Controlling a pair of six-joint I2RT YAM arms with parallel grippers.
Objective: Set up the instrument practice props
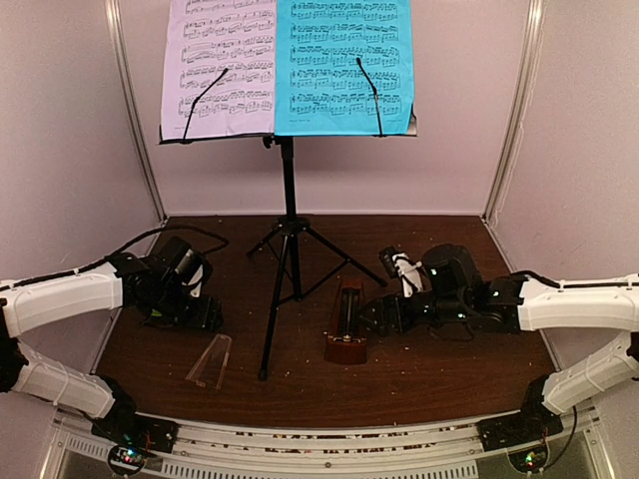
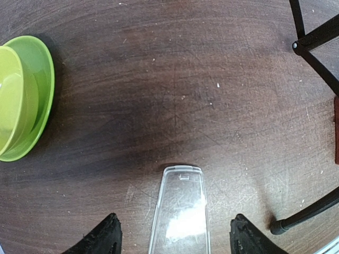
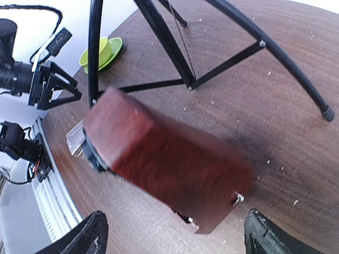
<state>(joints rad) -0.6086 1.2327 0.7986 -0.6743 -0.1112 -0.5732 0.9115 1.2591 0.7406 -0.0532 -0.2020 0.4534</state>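
Note:
The black tripod music stand [image 1: 289,230] stands mid-table with the lilac sheet [image 1: 220,65] and the cyan sheet [image 1: 342,65] on its desk. The reddish-brown metronome [image 1: 346,321] is on the table right of the stand's legs; in the right wrist view [image 3: 164,164] it appears tilted and blurred. My right gripper [image 3: 177,233] is open around its near side, not touching it. The clear cover [image 1: 211,360] lies flat on the table; it shows in the left wrist view [image 2: 180,211]. My left gripper [image 2: 177,238] is open above and astride it.
A lime-green bowl [image 2: 24,95] sits left of the left gripper. The stand's legs [image 2: 318,47] spread across the table between the two arms, one foot [image 2: 278,228] close to the cover. White walls enclose the table.

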